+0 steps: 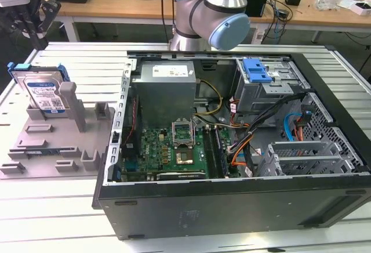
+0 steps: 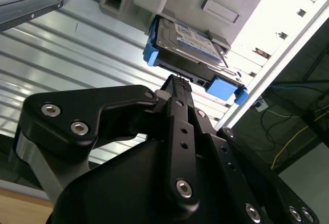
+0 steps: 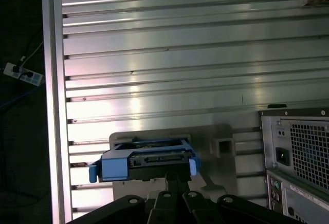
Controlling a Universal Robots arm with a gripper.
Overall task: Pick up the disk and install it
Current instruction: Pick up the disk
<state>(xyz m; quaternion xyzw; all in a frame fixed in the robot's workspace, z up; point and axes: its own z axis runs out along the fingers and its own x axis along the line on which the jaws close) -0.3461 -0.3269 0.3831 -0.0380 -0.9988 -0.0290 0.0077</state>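
With the disk (image 1: 39, 93) standing in the grey holder (image 1: 43, 148) at the exterior view's left, and the fingers (image 2: 180, 126) of the gripper (image 2: 177, 81) pressed together, empty, near its edge, a good grasp probably needs them opened wide and centred on the blue frame (image 2: 222, 89).

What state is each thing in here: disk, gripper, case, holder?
disk, standing on edge in the holder, leaning on the grey post, not installed.
gripper, close above the disk, not holding it.
case, lying on its side, side open, boards and cables exposed.
holder, flat on the table, carrying the disk.
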